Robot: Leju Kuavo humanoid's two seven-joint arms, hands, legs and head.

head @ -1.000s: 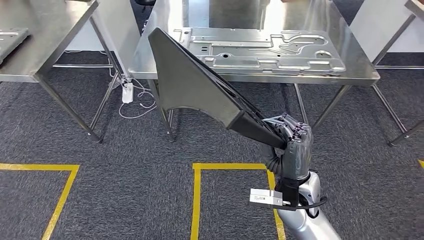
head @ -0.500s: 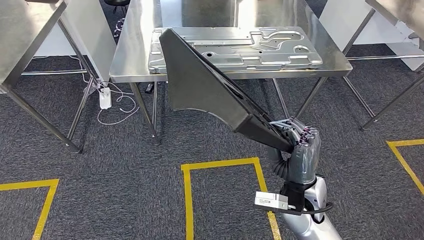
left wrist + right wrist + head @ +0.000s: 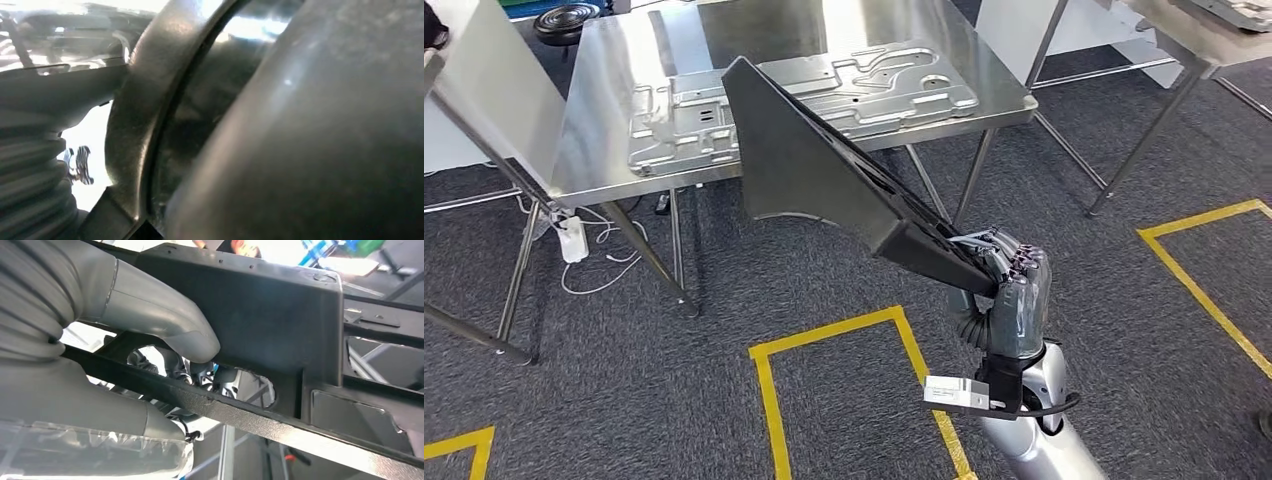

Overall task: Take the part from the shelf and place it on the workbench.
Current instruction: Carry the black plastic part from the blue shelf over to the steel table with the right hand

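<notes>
One hand, the right hand (image 3: 1009, 290), grips the black part (image 3: 809, 170) by its narrow end w/ fingers wrapped, so it may twist or clip the tabletop (image 3: 604, 110) edge; left hand unclear.

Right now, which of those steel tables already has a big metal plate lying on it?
The middle table, straight ahead beyond the black part in the right hand: a silver stamped panel lies flat on it.

Left hand (image 3: 35, 165): blurred at close range, grip unreadable.
Stamped metal panel (image 3: 864, 85): middle hidden behind the black part (image 3: 814, 170).
Right hand (image 3: 1009, 290): fingertips hidden under the part's narrow end.
</notes>
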